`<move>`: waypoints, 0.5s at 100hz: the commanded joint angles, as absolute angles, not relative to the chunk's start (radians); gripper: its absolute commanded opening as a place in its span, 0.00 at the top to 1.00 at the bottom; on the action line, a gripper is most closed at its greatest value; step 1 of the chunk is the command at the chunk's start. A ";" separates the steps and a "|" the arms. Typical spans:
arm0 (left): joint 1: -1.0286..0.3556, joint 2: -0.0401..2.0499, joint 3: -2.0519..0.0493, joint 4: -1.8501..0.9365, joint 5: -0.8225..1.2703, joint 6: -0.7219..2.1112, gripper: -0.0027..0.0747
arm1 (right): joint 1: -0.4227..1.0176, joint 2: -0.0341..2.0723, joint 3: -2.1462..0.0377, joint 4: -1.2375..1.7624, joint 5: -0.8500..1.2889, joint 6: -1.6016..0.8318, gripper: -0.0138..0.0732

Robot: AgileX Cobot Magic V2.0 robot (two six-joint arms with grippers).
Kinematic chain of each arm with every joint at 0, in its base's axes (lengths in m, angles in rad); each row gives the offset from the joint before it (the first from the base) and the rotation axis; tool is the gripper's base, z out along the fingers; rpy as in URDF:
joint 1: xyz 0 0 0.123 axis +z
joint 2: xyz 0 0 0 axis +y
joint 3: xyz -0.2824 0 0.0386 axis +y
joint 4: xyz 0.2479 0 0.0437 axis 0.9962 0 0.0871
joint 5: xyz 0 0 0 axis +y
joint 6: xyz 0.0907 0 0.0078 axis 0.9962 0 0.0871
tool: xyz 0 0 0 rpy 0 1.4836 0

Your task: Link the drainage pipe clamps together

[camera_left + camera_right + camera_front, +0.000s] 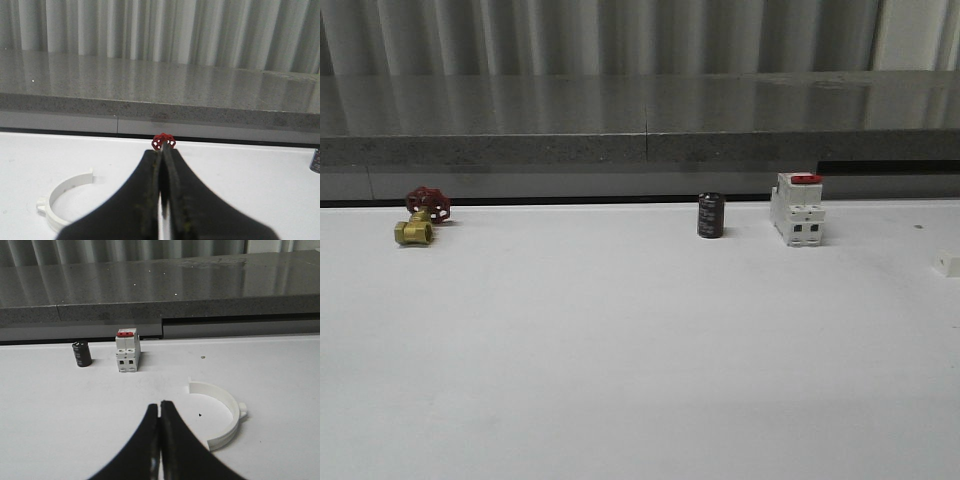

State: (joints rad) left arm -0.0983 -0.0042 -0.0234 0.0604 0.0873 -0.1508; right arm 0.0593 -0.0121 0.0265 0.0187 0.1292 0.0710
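Observation:
One white half-ring drainage pipe clamp [60, 200] lies flat on the white table beside my left gripper [163, 151], whose black fingers are pressed shut with nothing between them. The other white clamp [223, 412] lies on the table close to my right gripper [160, 404], also shut and empty. Neither gripper touches a clamp. A small white piece [947, 263] shows at the right edge of the front view.
A brass valve with a red handwheel [420, 216] sits at the far left of the table, a black cylinder [711, 215] and a white switch block with a red top [797, 208] at the back right. A grey ledge [640, 140] runs behind the table.

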 commanded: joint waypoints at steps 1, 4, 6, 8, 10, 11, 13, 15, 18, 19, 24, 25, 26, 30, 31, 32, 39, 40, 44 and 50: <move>-0.098 0.024 -0.128 0.000 0.085 -0.160 0.99 | 0.055 -0.029 0.011 0.013 0.040 0.067 0.92; -0.098 0.043 -0.166 -0.013 0.131 -0.160 0.99 | 0.055 -0.029 0.011 0.013 0.040 0.067 0.92; -0.098 0.060 -0.197 -0.019 0.165 -0.160 0.99 | 0.055 -0.029 0.011 0.013 0.040 0.067 0.92; -0.098 0.080 -0.228 -0.021 0.201 -0.160 0.99 | 0.055 -0.029 0.011 0.013 0.040 0.067 0.92; -0.098 0.101 -0.260 -0.021 0.234 -0.160 0.99 | 0.055 -0.029 0.011 0.013 0.040 0.067 0.92; -0.098 0.108 -0.270 -0.021 0.245 -0.160 0.99 | 0.055 -0.029 0.011 0.013 0.040 0.067 0.92; -0.098 0.131 -0.302 -0.021 0.276 -0.160 0.99 | 0.055 -0.029 0.011 0.013 0.040 0.067 0.92; -0.098 0.154 -0.334 -0.016 0.307 -0.160 0.99 | 0.055 -0.029 0.011 0.013 0.040 0.067 0.92; -0.098 0.188 -0.376 -0.014 0.346 -0.160 0.99 | 0.055 -0.029 0.011 0.013 0.040 0.067 0.92; -0.098 0.206 -0.397 -0.014 0.366 -0.160 0.99 | 0.055 -0.029 0.011 0.013 0.040 0.067 0.92; -0.098 0.268 -0.469 -0.007 0.433 -0.160 0.99 | 0.055 -0.029 0.011 0.013 0.040 0.067 0.92; -0.098 0.277 -0.479 -0.008 0.443 -0.160 0.99 | 0.055 -0.029 0.011 0.013 0.040 0.067 0.92; -0.098 0.294 -0.498 -0.008 0.462 -0.160 0.99 | 0.055 -0.029 0.011 0.013 0.040 0.067 0.92; -0.098 0.339 -0.547 -0.008 0.510 -0.160 0.99 | 0.055 -0.029 0.011 0.013 0.040 0.067 0.92; -0.098 0.357 -0.565 -0.008 0.529 -0.160 0.99 | 0.055 -0.029 0.011 0.013 0.040 0.067 0.92; -0.098 0.366 -0.574 -0.008 0.539 -0.160 0.99 | 0.055 -0.029 0.011 0.013 0.040 0.067 0.92; -0.098 0.451 -0.658 -0.008 0.630 -0.160 0.99 | 0.055 -0.029 0.011 0.013 0.040 0.067 0.92; -0.098 0.467 -0.672 -0.008 0.648 -0.160 0.99 | 0.055 -0.029 0.011 0.013 0.040 0.067 0.92; -0.098 0.506 -0.705 -0.008 0.690 -0.160 0.99 | 0.055 -0.029 0.011 0.013 0.040 0.067 0.92; -0.098 0.569 -0.749 -0.008 0.746 -0.160 0.99 | 0.055 -0.029 0.011 0.013 0.040 0.067 0.92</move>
State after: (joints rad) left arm -0.0983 0.4797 -0.6589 0.0000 0.7113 -0.1508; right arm 0.0593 -0.0121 0.0265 0.0187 0.1292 0.0710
